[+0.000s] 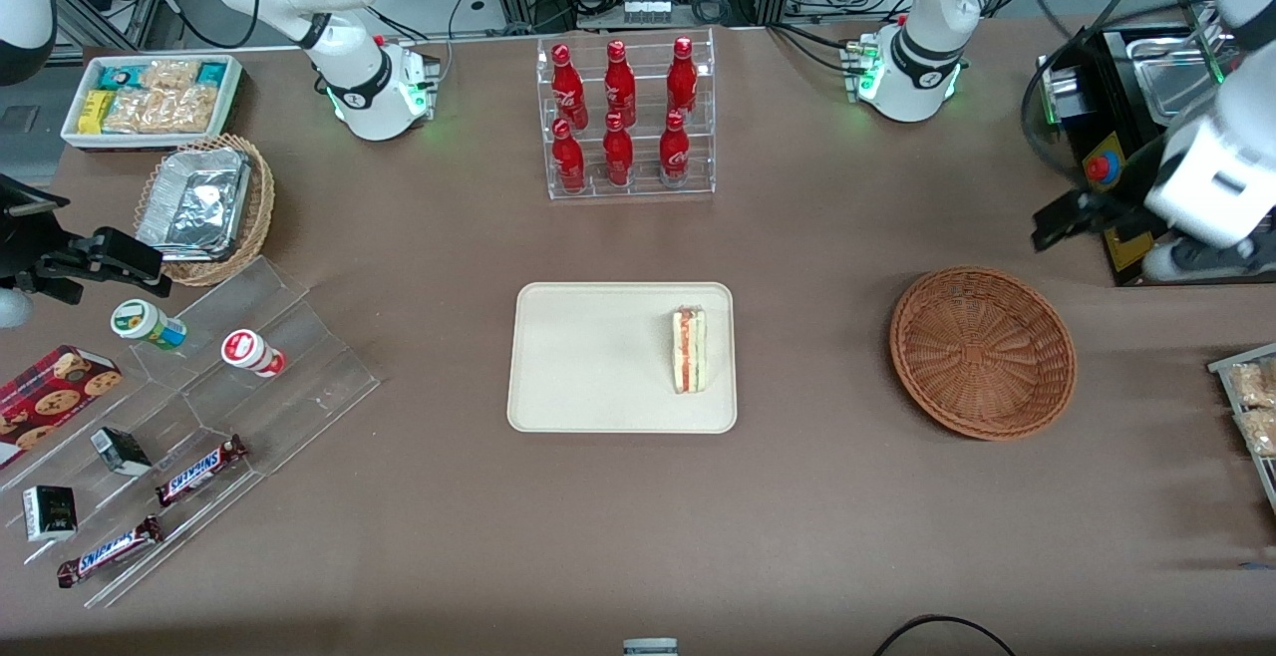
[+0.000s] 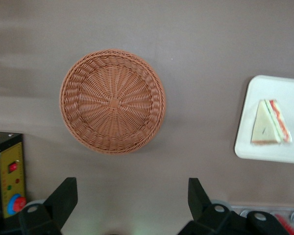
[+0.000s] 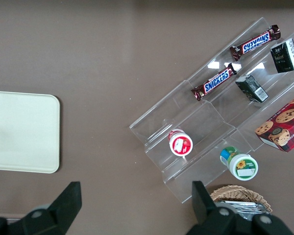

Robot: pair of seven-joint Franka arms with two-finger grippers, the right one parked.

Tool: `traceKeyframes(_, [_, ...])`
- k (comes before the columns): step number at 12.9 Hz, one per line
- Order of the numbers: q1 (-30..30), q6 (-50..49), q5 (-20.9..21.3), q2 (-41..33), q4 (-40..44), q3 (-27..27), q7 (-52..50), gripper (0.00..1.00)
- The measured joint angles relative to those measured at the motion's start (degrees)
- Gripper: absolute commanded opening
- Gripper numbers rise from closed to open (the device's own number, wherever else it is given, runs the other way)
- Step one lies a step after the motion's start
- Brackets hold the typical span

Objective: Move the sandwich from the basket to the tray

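Lying on the tray (image 1: 598,357) in the middle of the front frame: the sandwich (image 1: 689,349), set close to the tray's short rim toward the working arm's end, red and green filling showing along its edge. Seen from the left wrist as a pale triangle (image 2: 269,122) on the cream tray (image 2: 264,152), layered edge turned away from the basket.

Sitting well apart from the tray, toward the working arm's end of the table and at about the same height in the front frame: the basket (image 1: 982,352), round, reddish-brown, woven bottom fully in sight (image 2: 112,101).

Hanging above the table farther from the front camera than the basket, at mid-height of the frame by its edge: the gripper (image 1: 1057,222). Spread wide in the wrist view (image 2: 130,182), two black fingers (image 2: 63,196) far apart, only bare brown table between them, touching neither basket nor sandwich.

Standing in the upper middle of the front frame: a clear rack of red bottles (image 1: 630,118). Spreading across the lower part toward the parked arm's end: a clear stepped stand (image 1: 299,357) carrying chocolate bars (image 1: 199,469) and small cups.
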Motion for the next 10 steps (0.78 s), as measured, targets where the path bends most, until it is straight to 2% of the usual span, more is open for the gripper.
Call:
traceKeyframes(4, [0.0, -1.7, 4.1, -3.7, -2.4, 0.0, 1.3, 1.00])
traceKeyframes(10, [-0.2, -0.6, 4.1, -3.9, -5.8, -0.5, 1.3, 1.00])
